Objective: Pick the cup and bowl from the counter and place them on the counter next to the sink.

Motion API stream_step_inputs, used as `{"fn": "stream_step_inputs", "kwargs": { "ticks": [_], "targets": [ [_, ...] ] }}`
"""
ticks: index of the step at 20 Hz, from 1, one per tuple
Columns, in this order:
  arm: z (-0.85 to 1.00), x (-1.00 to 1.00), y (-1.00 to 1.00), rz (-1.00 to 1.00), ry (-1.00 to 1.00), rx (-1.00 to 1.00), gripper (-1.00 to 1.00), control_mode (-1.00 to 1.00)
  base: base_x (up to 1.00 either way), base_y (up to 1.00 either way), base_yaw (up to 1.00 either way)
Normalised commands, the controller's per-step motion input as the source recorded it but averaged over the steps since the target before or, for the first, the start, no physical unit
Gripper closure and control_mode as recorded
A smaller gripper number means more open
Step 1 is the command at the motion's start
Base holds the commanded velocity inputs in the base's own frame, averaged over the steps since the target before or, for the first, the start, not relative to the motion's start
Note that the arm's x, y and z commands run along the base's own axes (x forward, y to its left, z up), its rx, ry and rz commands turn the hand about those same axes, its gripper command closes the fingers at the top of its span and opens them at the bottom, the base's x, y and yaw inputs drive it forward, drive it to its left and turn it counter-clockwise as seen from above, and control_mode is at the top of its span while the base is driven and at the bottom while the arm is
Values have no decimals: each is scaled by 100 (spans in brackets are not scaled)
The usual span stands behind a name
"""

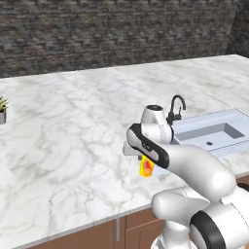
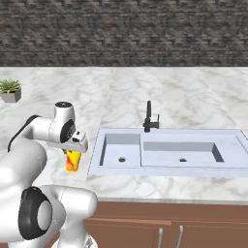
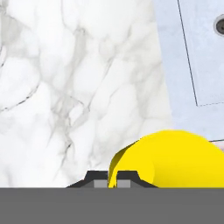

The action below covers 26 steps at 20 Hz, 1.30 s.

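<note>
Cup (image 2: 73, 161), small, bright yellow with an orange-red mark, is held upright by its rim in the clenched two-finger gripper (image 3: 112, 178), over the white marble counter (image 2: 58, 177) just beside the pale sink (image 2: 97, 160).

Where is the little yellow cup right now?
The cup hangs in the claw over the marble counter, just left of the sink in the right base view.

Glossy white rounded arm (image 1: 194, 170) segments are showing black bands at the joints (one dark disc low down); small dark finger tips (image 3: 101, 177).
</note>
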Motion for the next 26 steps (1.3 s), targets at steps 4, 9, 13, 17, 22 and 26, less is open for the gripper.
{"fn": "stream_step_inputs", "kwargs": {
  "ticks": [4,9,13,17,22,26],
  "targets": [
    [-16,21,0,0,0,0,100,-100,0,0,0],
    [-25,18,0,0,-1,0,100,-100,0,0,0],
    [-36,6,1,0,-8,0,100,-100,0,0,0],
    [-43,0,8,0,-14,-1,100,-100,0,0,0],
    [-37,0,10,0,-13,0,100,-100,0,0,0],
    [-19,-3,4,0,-4,0,100,-100,0,0,0]
  ]
}}
